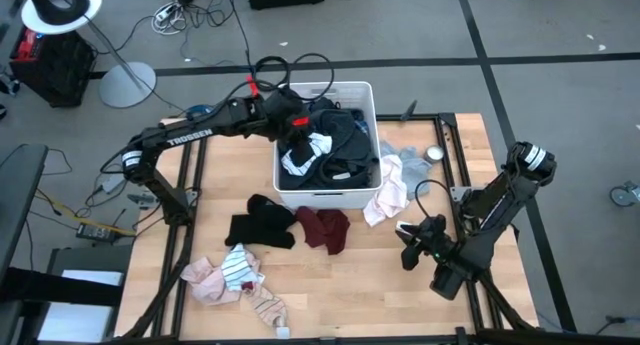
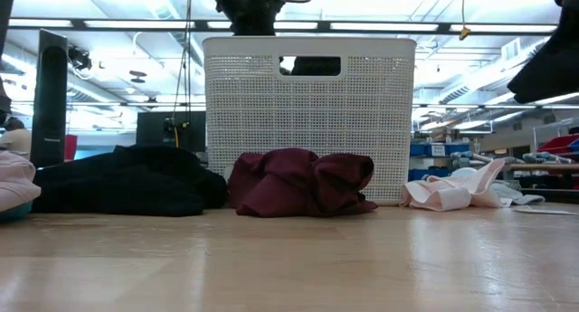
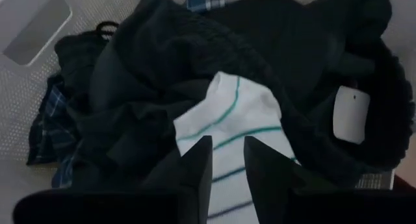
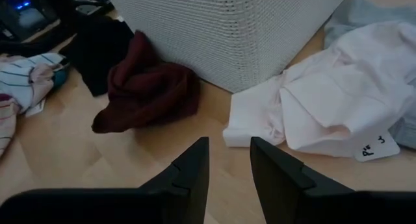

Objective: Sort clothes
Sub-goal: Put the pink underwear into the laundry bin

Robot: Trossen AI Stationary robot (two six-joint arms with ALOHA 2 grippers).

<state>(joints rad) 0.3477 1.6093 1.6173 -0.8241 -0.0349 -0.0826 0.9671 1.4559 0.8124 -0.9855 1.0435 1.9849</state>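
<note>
I have the left gripper (image 3: pixel 226 160) over the basket (image 1: pixel 355 90), directly above the striped sock (image 3: pixel 231 123) that lies on top of the dark clothes (image 3: pixel 162 68) inside. Its fingers (image 3: pixel 198 160) are parted with a narrow gap and hold nothing.

For a clean pick, I judge these points matter:
- Lower straight down until both fingers bracket a fold of the sock alone.
- Keep clear of the dark fabric beneath, or it lifts too.
- Close fully, then raise above the basket rim before traversing.

The right gripper (image 4: pixel 229 160) waits low over the tabletop (image 4: pixel 162 159) at the near right, fingers apart and empty, near the white garment (image 4: pixel 331 100). The maroon piece (image 1: pixel 322 227) and black piece (image 1: pixel 262 225) lie on the near side of the basket.
</note>
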